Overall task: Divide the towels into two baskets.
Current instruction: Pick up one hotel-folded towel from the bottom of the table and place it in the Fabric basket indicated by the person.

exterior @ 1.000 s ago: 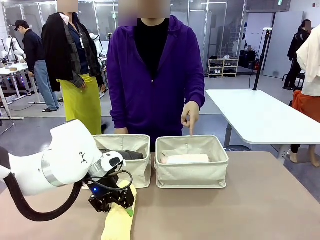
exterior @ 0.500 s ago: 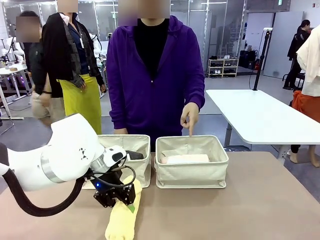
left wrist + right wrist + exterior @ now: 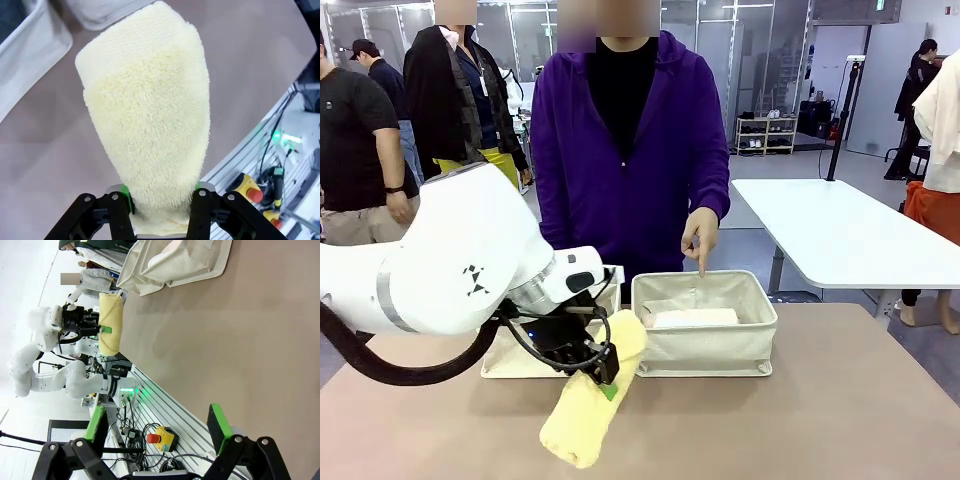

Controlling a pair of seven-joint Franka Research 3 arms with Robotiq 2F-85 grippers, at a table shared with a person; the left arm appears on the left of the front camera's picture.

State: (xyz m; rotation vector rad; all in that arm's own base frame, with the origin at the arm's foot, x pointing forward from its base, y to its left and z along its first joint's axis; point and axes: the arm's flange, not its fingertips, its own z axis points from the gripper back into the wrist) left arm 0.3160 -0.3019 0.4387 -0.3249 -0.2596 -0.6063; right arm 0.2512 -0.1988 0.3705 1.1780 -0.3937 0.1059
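My left gripper is shut on the pale yellow towel roll, holding it tilted above the table in front of the gap between the two cream baskets. In the left wrist view the yellow towel rises from between the green pads. The right basket holds a pale towel. The left basket is mostly hidden behind my left arm. A person's hand points down into the right basket. My right gripper is open above bare table, far from the baskets.
The person in purple stands right behind the baskets at the far table edge. Bare brown table stretches in front and to the right of the baskets. A red stop button and cables sit below the table's near edge.
My left gripper has lifted the yellow towel off the table and carried it up and to the right, toward the baskets. The pointing hand stays put.
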